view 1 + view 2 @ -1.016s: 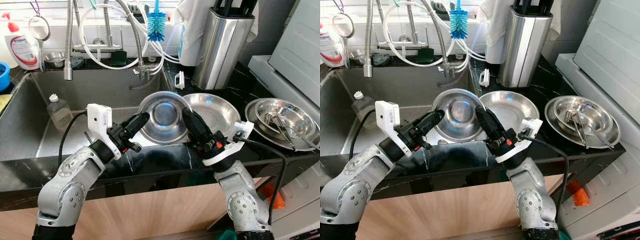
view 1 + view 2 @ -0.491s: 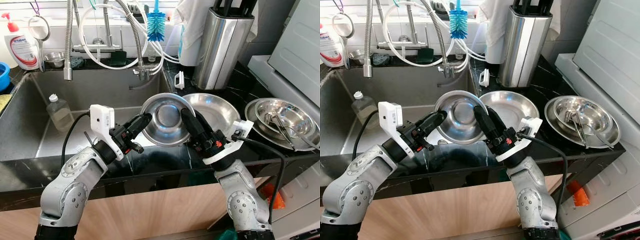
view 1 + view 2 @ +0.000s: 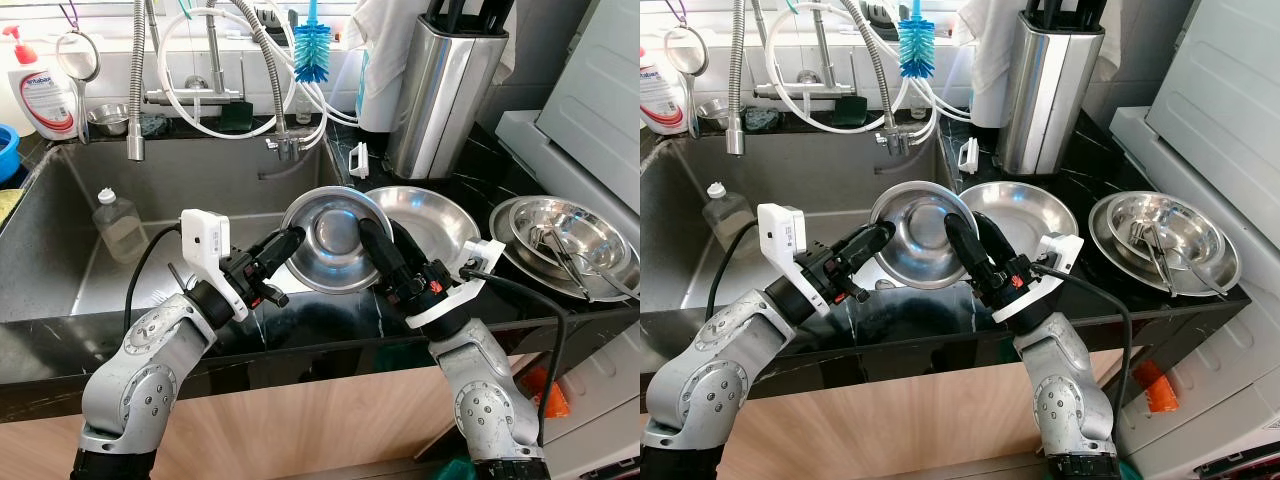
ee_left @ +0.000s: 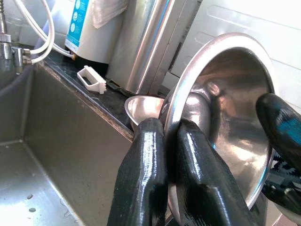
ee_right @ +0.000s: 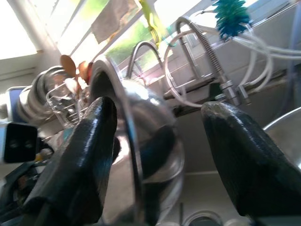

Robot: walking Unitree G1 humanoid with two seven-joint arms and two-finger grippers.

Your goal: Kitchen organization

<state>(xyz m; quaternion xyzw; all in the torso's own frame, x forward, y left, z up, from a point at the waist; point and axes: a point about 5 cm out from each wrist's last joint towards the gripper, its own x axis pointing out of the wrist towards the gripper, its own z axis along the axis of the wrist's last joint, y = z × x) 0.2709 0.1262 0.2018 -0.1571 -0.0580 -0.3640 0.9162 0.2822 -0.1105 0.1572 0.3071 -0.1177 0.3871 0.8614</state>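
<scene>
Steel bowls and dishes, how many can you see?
At least 5: a held bowl, a shallow bowl behind it on the counter, a small bowl behind the sink, and a bowl on a plate; more may be nested.

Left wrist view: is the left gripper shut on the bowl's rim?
Yes, the left gripper has its two black fingers pinched on the rim of the steel bowl.
</scene>
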